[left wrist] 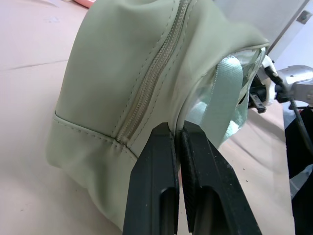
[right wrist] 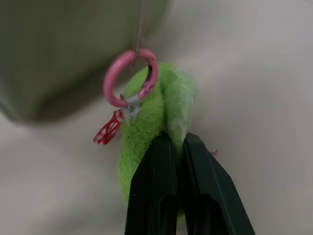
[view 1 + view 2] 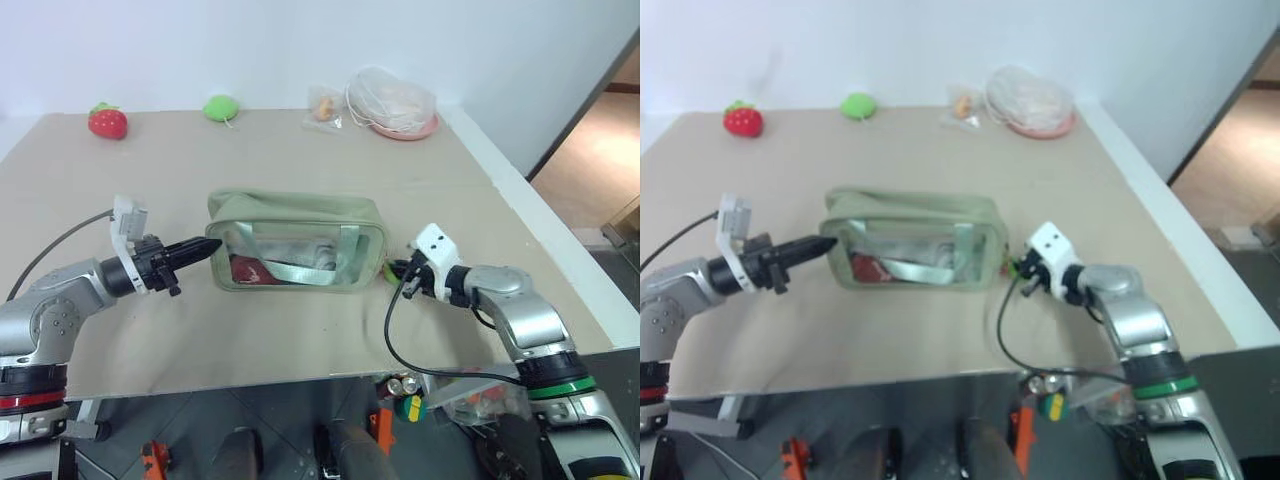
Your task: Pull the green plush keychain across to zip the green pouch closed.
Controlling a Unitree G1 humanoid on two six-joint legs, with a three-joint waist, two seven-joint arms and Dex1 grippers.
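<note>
1. The pale sage-green soft rectangular pouch [image 3: 295, 240] lies lengthwise between the two grippers, zipper on top.
2. The left gripper [image 1: 177, 134] has its black fingers clamped on the pouch's end seam.
3. The right gripper [image 2: 175, 139] pinches the small lime-green fuzzy plush keychain [image 2: 151, 117] just beside the pouch's opposite end, pink ring [image 2: 129, 78] toward the pouch.

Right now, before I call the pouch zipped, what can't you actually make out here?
- Zipper slider on the green pouch: too small in the eye views; the left wrist view shows closed teeth at one end only.
- Green plush keychain: in the eye views, mostly hidden behind the right gripper.
- Pouch contents: blurred behind the clear window.
- Whether the left gripper pinches fabric or just presses it.
</note>
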